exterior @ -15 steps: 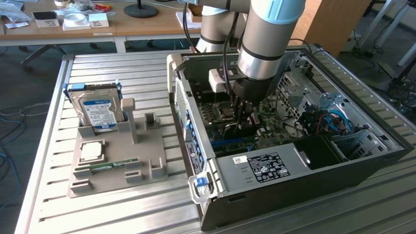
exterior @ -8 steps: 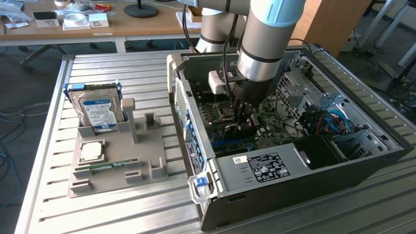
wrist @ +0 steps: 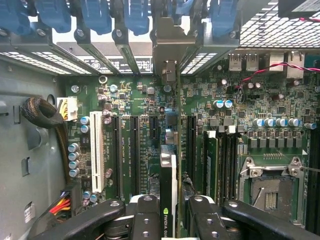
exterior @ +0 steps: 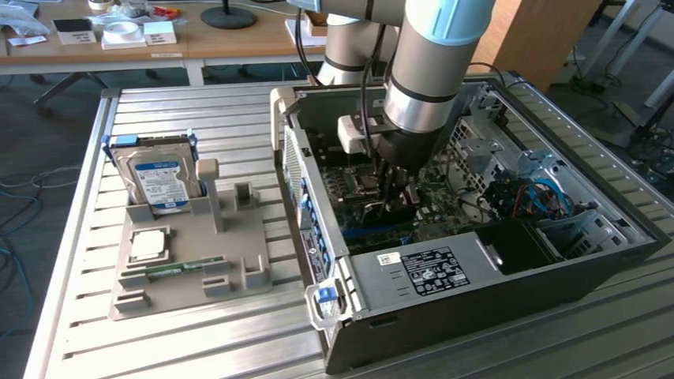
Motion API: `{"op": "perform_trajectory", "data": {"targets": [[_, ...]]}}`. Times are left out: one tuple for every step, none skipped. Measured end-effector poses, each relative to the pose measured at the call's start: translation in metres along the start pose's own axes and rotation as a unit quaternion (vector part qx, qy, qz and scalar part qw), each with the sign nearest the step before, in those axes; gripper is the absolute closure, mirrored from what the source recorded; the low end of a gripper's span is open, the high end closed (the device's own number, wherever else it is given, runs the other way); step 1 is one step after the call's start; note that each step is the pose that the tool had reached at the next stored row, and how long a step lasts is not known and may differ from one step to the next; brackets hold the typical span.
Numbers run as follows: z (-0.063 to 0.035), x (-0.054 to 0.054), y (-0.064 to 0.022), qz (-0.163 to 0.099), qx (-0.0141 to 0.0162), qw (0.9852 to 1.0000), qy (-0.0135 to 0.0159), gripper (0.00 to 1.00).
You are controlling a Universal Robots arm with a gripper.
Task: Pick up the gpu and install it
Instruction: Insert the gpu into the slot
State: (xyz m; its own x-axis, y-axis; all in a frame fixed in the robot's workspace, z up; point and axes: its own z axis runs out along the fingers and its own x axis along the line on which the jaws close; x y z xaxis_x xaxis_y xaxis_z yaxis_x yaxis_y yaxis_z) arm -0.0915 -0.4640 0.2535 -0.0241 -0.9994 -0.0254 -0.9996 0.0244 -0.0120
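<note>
The gpu appears edge-on in the wrist view, a thin dark card with a small green logo. It stands upright over the green motherboard among the long black slots. Its metal end bracket reaches the case's rear slot openings. My gripper is shut on the gpu, with one black finger on each side of the card. In the exterior view the gripper reaches down inside the open computer case, low over the motherboard. Whether the card's edge sits in a slot cannot be told.
The power supply and blue cables crowd the case interior. On the exterior view's left, a grey holder carries a hard drive, a processor and a green memory stick. An empty processor socket lies beside the memory slots.
</note>
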Motion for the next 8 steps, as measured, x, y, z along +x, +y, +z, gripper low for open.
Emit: {"op": "perform_trajectory", "data": {"targets": [[0.0,0.0,0.0,0.0,0.0,1.0,0.0,0.73],[0.0,0.0,0.0,0.0,0.0,1.0,-0.0001,0.73],[0.0001,0.0,0.0,0.0,0.0,1.0,-0.0003,0.73],[0.0,-0.0001,0.0001,0.0,0.0,1.0,-0.0006,0.73],[0.0,0.0,0.0001,0.0,0.0,1.0,-0.001,0.73],[0.0,0.0,0.0001,0.0,0.0,1.0,-0.0014,0.73],[0.0,0.0,0.0001,0.0,-0.0001,1.0,-0.0019,0.73],[0.0,0.0,0.0001,0.0,-0.0001,1.0,-0.002,0.73]]}}
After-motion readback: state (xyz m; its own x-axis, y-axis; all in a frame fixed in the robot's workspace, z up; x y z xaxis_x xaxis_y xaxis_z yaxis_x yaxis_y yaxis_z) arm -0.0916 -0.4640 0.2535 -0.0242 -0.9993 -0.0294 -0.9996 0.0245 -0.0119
